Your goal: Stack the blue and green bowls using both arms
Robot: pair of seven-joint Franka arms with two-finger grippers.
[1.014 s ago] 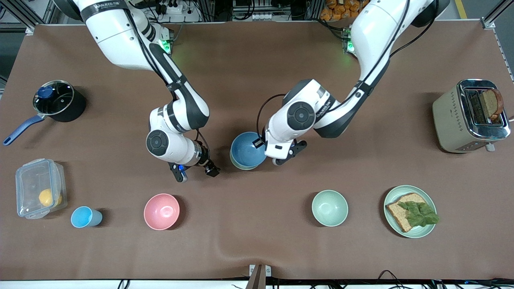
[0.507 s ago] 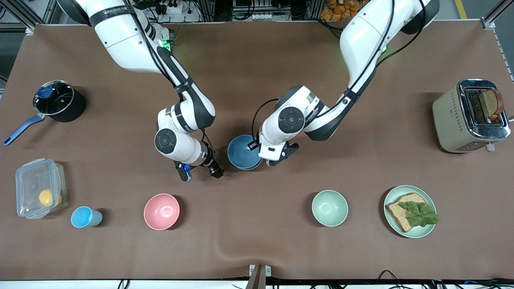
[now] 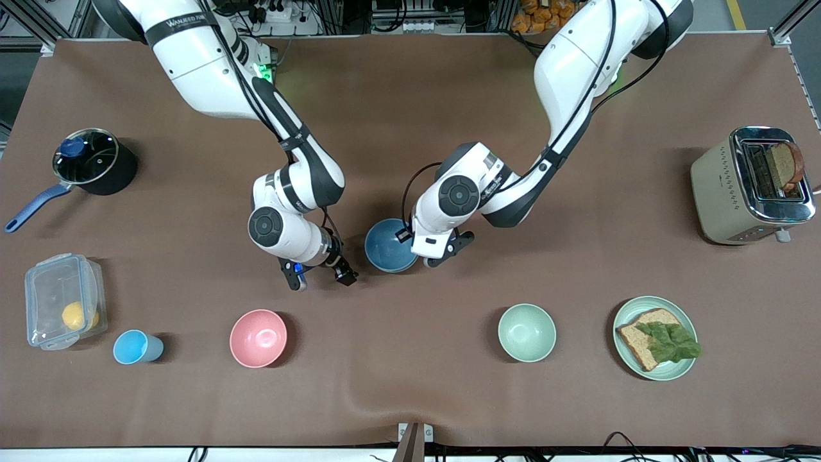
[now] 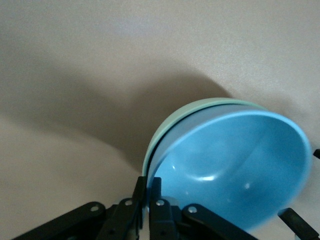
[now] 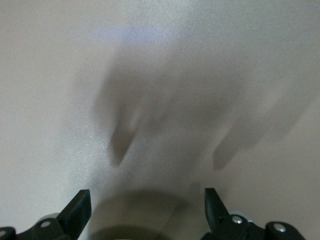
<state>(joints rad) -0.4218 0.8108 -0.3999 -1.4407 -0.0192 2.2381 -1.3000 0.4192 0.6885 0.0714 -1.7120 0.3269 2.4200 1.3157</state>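
- Mid-table, left gripper (image 4: 145, 200) pinches blue bowl's (image 3: 389, 246) rim, nested in green bowl (image 4: 172, 120).
- Right gripper (image 3: 319, 274) waits spread beside them; release gently.

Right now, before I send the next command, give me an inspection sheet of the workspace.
Surface: brown table cover, with a wrinkle at the edge nearest the front camera.
Job's things: blue bowl nested in green bowl at mid-table.
Clutter: pink bowl, mint bowl, blue cup, lidded box, pot, toaster, sandwich plate.
Grippers: left gripper shut on the blue bowl's rim; right gripper open over bare table beside the bowls.
Cables: black cable looped at the left wrist.
Surroundings: metal frame and cables beyond the table's far edge.
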